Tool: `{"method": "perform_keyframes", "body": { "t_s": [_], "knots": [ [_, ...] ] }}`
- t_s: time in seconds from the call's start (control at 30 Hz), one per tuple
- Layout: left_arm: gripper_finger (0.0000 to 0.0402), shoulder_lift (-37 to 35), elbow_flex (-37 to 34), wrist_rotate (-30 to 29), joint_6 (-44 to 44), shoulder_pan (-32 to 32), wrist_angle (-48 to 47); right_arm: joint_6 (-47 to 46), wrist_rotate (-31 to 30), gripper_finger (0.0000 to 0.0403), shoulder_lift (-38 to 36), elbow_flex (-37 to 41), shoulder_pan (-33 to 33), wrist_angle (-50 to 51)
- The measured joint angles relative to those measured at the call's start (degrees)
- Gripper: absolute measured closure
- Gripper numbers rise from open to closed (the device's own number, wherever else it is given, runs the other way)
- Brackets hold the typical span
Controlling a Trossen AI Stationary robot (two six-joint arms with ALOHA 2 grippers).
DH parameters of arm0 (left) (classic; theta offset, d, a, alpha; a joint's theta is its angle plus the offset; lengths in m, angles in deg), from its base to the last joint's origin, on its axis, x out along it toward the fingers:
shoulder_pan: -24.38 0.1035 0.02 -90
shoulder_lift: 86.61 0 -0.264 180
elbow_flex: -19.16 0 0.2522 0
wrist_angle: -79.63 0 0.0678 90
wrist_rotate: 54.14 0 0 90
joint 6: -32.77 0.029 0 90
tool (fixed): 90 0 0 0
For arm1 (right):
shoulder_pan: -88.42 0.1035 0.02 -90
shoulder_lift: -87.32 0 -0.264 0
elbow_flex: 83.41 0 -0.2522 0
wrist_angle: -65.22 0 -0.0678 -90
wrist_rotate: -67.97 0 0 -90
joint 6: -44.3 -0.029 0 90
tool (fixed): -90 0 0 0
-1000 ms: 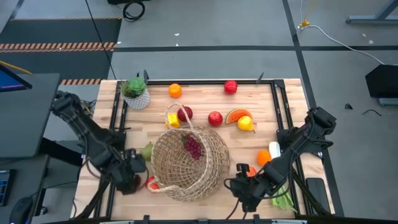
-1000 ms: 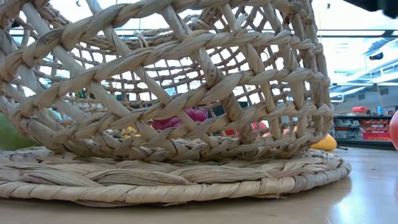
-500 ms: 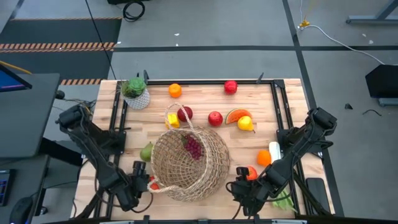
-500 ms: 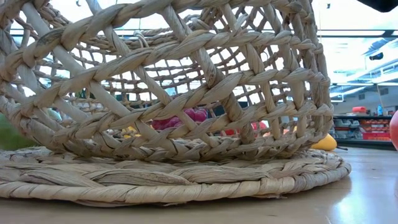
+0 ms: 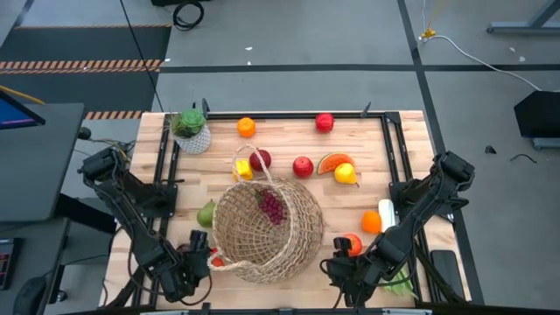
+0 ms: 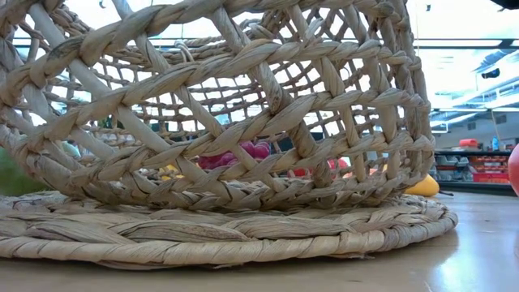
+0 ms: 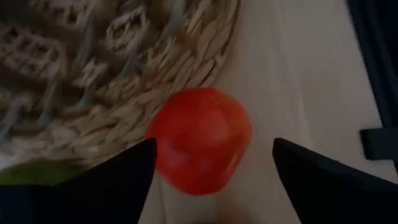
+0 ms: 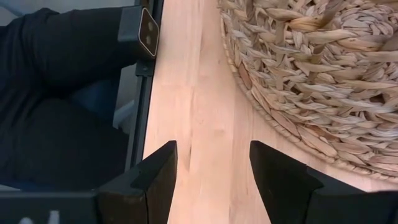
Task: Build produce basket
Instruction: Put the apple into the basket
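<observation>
The tan wicker basket [image 5: 267, 232] stands on its flat woven base in the middle of the table, with purple grapes [image 5: 273, 208] inside. My left gripper [image 5: 203, 260] is low at the basket's near-left edge. It is open, with its fingers still above a red apple [image 7: 199, 140] that lies on the table against the basket's base [image 7: 130, 93]. My right gripper [image 8: 212, 146] is open over bare wood at the basket's near-right edge [image 8: 298, 81]. A green pear [image 5: 206, 213] lies left of the basket.
Far of the basket lie red apples [image 5: 303, 166], an orange [image 5: 247, 127], a watermelon slice [image 5: 335, 162] and a yellow pear. Right of it lie oranges [image 5: 371, 221] and a leek [image 5: 388, 213]. A potted plant [image 5: 191, 131] stands far left. A dark frame rims the table.
My left gripper has gone toward the table's near edge, away from the pear, which now shows in full. It has come down toward the red apple at the basket's near-left edge. My right gripper has drawn slightly toward the near edge. The basket has stayed put.
</observation>
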Motion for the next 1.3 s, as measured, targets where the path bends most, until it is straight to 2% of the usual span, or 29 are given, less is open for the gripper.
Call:
{"method": "perform_keyframes", "body": {
  "t_s": [0.13,0.4,0.53,0.8,0.97,1.3],
  "knots": [
    [0.0051,0.0,0.0,0.02,1.95,0.87,-0.68,0.0,0.0,0.0194,0.0,0.0,0.02,-0.05],
    [0.0048,0.02,0.0,0.31,6.1,4.01,-0.55,0.0,0.0,0.0194,0.0,0.0,0.11,-0.47],
    [0.0048,0.05,0.0,3.31,6.02,5.34,-0.53,0.0,0.0,0.0194,0.0,0.0,0.24,-0.86],
    [0.0048,3.04,0.02,4.71,4.54,5.48,-0.47,0.07,-0.04,0.0194,0.0,-0.02,0.7,-1.35],
    [0.0048,6.95,0.41,3.84,5.0,5.37,0.53,0.21,-0.08,0.0194,0.01,-0.02,0.7,-1.51],
    [0.0057,6.16,0.17,4.0,0.06,3.91,1.62,0.02,-0.17,0.0194,0.02,-0.02,0.68,-1.82]
  ]
}}
